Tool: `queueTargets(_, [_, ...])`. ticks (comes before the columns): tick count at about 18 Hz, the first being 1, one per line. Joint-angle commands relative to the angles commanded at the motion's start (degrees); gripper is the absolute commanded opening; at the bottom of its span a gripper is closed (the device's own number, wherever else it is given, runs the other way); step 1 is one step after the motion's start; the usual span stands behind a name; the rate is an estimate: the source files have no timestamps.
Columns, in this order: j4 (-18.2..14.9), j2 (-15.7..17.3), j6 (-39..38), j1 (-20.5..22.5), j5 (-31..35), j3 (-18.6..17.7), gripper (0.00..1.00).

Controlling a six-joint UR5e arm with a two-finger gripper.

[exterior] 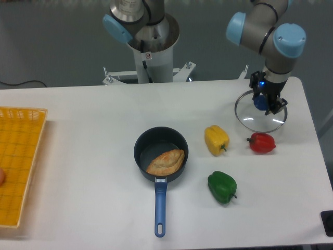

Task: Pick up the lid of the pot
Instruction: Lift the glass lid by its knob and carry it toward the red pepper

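A woven yellow basket (21, 156) lies at the white bench's (93, 120) left edge, with bare matte surface between it and the middle. There a round dark-blue pot (143, 148) holds a golden, crescent-shaped pastry (165, 162), its straight blue handle (159, 205) pointing toward the front edge. To the right sit glossy yellow (216, 139), green (222, 187) and red (261, 142) peppers. The pot lid (248, 117), a flat clear-glass disc with a thin metal rim and blue knob, is near the far right corner, just behind the red pepper. The pincer (269, 105) is over the lid, raised clear of the bench; whether it is clamped cannot be told.
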Motion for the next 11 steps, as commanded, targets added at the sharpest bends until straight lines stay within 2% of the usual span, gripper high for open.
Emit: queueTargets(11, [-0.2, 0.0, -2.5, -1.9, 0.0, -0.1, 0.52])
